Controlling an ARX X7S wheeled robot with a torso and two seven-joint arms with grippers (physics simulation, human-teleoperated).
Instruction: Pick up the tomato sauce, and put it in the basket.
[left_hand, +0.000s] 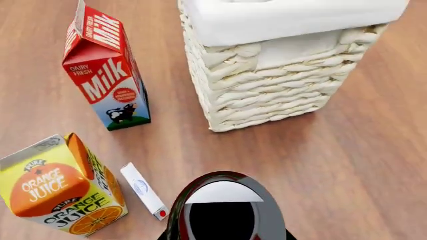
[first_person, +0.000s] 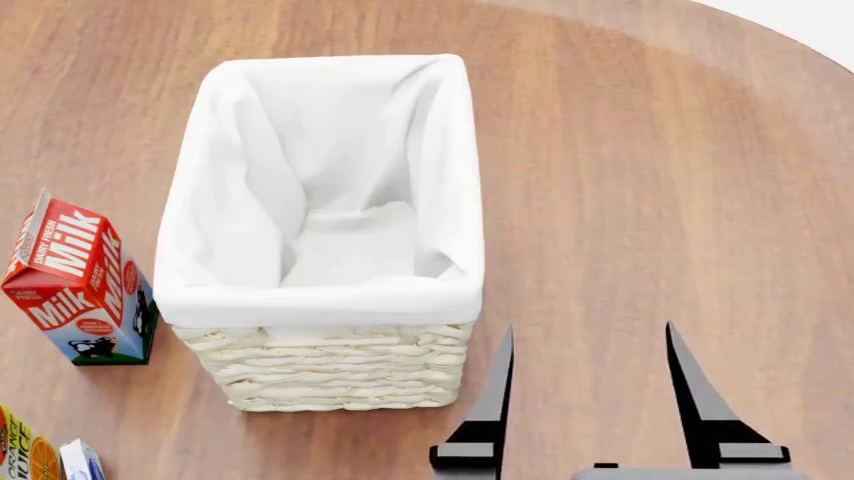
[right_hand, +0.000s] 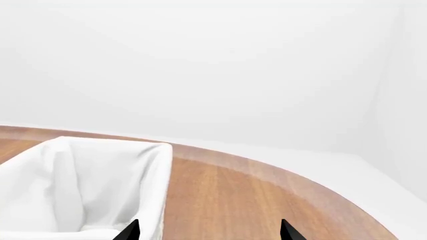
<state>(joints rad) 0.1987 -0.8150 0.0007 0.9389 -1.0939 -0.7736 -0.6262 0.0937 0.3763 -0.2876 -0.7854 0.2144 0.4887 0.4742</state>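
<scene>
Can to basket
The left claw holds the tomato sauce (left_hand: 223, 202) up; lift it over the basket (left_hand: 267, 95) rim, then let go. Right claw (first_person: 590, 328) is wide.

The head view looks steeply down on the cream woven wicker basket (first_person: 334, 370); both wrist views, nearer the table, share it (left_hand: 267, 95) (right_hand: 87, 185).
</scene>
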